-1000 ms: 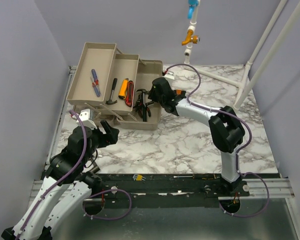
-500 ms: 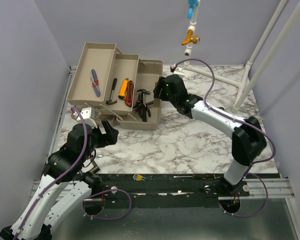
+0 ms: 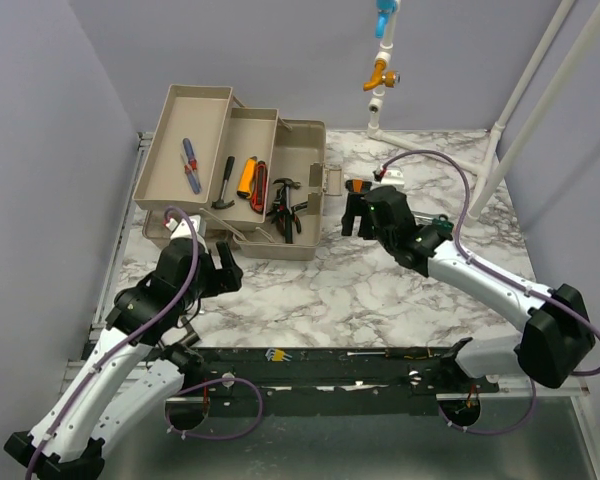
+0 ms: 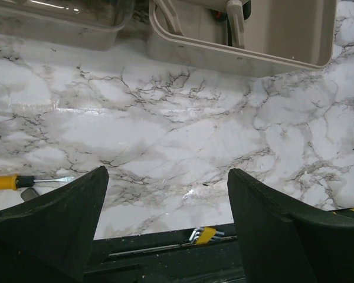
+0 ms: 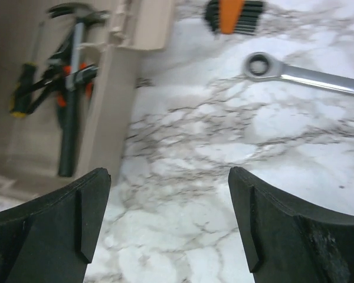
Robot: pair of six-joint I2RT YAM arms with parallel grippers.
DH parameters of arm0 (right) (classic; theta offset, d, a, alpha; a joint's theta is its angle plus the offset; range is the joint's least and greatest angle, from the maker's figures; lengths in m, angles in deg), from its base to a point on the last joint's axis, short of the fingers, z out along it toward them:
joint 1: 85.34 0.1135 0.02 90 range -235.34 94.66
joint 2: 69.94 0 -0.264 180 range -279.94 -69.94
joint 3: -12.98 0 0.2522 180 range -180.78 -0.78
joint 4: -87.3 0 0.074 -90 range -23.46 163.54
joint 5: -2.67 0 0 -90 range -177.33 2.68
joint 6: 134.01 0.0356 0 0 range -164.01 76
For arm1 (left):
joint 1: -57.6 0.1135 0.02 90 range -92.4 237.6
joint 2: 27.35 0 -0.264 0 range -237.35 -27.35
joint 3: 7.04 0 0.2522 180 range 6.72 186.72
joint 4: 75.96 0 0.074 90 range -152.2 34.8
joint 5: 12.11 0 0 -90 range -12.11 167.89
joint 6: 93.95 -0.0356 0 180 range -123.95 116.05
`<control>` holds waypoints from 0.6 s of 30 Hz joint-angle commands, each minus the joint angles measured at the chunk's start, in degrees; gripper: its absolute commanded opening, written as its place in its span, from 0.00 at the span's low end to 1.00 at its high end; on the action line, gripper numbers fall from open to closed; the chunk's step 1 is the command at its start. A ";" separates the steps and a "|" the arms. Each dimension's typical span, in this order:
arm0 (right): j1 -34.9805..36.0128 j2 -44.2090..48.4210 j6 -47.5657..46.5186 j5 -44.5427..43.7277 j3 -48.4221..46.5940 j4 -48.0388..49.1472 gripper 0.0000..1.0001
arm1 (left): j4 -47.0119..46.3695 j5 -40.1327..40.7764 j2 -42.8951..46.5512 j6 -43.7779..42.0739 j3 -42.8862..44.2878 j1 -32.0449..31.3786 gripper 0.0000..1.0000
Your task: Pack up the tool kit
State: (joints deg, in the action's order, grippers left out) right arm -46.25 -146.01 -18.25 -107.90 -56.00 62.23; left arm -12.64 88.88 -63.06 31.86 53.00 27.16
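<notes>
Mid-packing: left pincer (image 4: 165, 203) and right pincer (image 5: 168, 197) are hovering released, empty; next is likely calling for right clenching the wrench (image 5: 301, 73).

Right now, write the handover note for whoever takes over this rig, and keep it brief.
Left gripper: open, empty, above the white marble table in front of the beige plastic cantilever toolbox.
Right gripper: open, empty, just right of that toolbox.
Done: black-handled hammer and orange-gripped pliers lie in the bottom bin; more tools are in the upper trays.
Left: silver ring wrench, orange-and-black tool holder and yellow-handled screwdriver on the table; yellow hex keys on the black front rail. Toolbox open.
</notes>
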 commanded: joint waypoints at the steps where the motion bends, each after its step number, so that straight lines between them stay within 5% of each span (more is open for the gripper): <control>1: -5.71 -3.83 4.16 -9.53 -1.28 -6.73 0.89 | -1.90 0.23 -0.99 3.63 -1.54 0.20 0.84; 6: -16.08 -11.16 5.64 1.75 -3.42 -1.04 0.90 | -4.82 -2.39 0.15 2.81 -3.28 0.20 0.84; 18: -22.61 -45.99 3.79 9.10 -40.94 -8.34 0.92 | -5.24 -2.60 1.08 1.56 -3.65 0.21 0.84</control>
State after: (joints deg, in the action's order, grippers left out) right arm -67.84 -184.37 -13.63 -101.94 -87.15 58.54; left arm -16.53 87.30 -62.55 34.05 49.66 27.16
